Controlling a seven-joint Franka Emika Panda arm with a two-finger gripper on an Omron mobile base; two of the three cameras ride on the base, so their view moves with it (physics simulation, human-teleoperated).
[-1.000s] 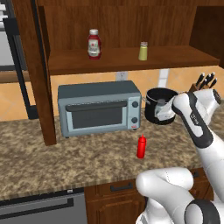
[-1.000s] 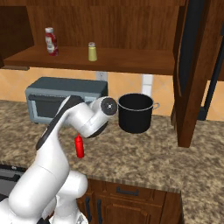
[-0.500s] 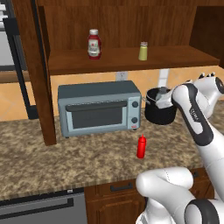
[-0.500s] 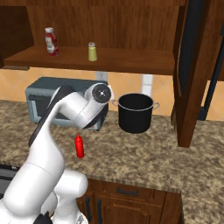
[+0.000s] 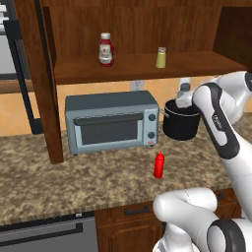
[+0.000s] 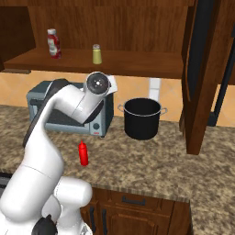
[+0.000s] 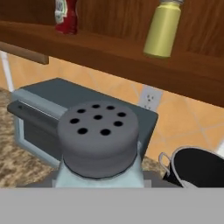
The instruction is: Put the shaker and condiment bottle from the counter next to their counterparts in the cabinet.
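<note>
Left base view: the gripper [image 5: 184, 96] grips the shaker [image 5: 183, 91] above the pot [image 5: 181, 119], below the cabinet [image 5: 147, 66] shelf. Best lifted clear of the shelf edge, then set right of the green shaker [image 5: 161, 57].
Right base view: red bottle [image 6: 83, 153] stands on the counter [image 6: 151, 158], near the toaster oven [image 6: 50, 106].
Hand view: shaker [image 7: 99, 151] close up, pale blue-grey body, grey cap with holes; green shaker [image 7: 163, 28] above right.
</note>
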